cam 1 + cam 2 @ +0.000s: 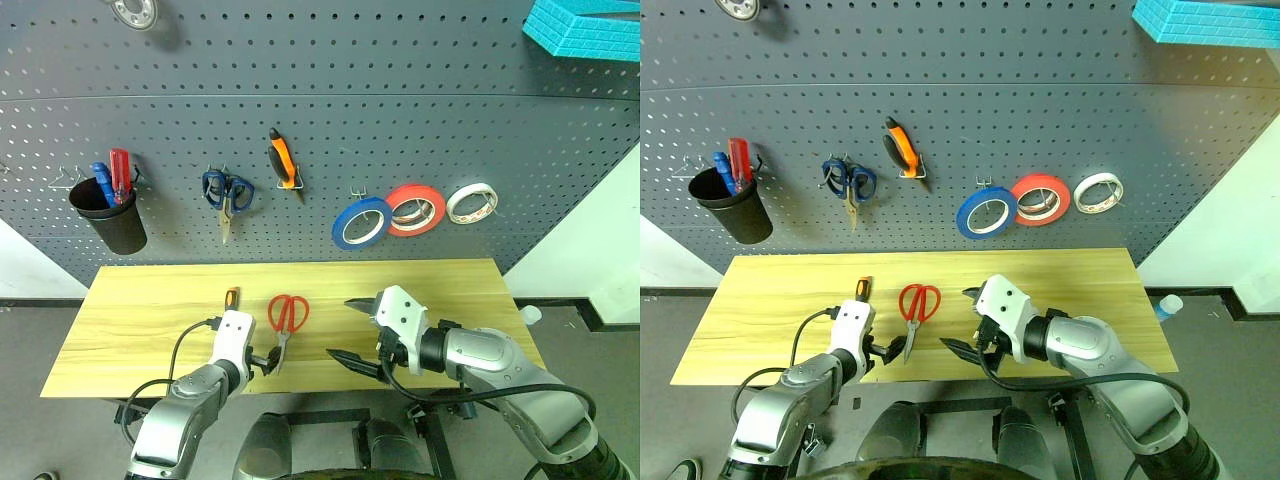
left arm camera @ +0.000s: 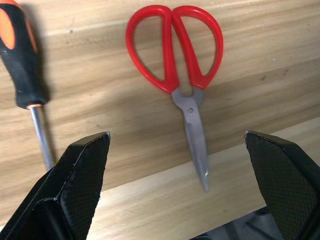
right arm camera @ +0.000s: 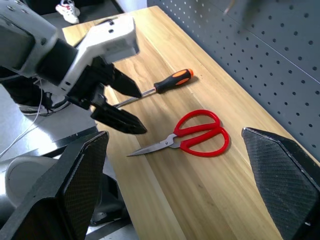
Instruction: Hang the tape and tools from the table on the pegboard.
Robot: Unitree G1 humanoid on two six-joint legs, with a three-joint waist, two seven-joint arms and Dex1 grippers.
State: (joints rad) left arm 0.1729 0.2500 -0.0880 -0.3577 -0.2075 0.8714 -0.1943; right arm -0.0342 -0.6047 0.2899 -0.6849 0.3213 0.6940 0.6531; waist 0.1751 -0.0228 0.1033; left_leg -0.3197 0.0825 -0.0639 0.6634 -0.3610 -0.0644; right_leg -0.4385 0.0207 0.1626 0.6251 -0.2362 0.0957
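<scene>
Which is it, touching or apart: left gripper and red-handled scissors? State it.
Apart. The right wrist view shows the left gripper open above the table, bare wood between its fingers and the red-handled scissors.

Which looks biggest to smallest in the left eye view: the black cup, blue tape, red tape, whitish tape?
1. black cup
2. blue tape and red tape, too alike to rank
3. whitish tape

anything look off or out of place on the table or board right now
Nothing looks damaged or spilled. The red-handled scissors and the screwdriver lie flat on the table, not yet hung. On the pegboard the blue tape and orange-handled pliers hang as they should.
</scene>
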